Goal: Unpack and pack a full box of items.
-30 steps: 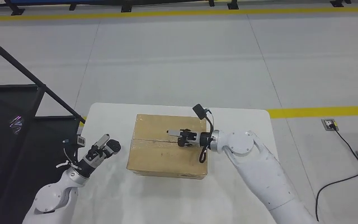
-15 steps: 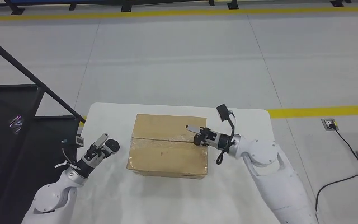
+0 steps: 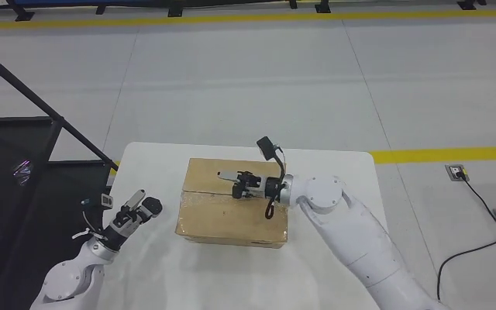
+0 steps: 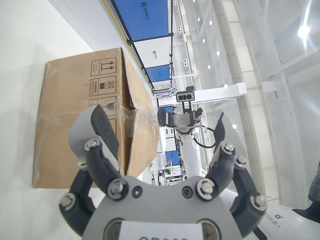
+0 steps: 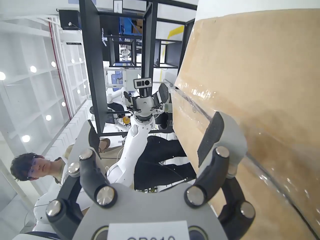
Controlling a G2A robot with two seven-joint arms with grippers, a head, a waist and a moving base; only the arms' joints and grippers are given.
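Right pincer (image 3: 235,183) spread over taped box (image 3: 225,218), left pincer (image 3: 143,202) beside, white table (image 3: 155,164)

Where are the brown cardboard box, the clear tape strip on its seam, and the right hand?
Brown cardboard box (image 3: 225,221): top view, near half of its top.
Clear tape strip (image 5: 197,96): right wrist view, shiny stretch over the seam.
Right hand (image 3: 229,184): top view, between its open fingertips.

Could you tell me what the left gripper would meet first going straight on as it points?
Most likely the cardboard box, at the taped end facing the left gripper; it might just pass that corner, since depth is unclear.
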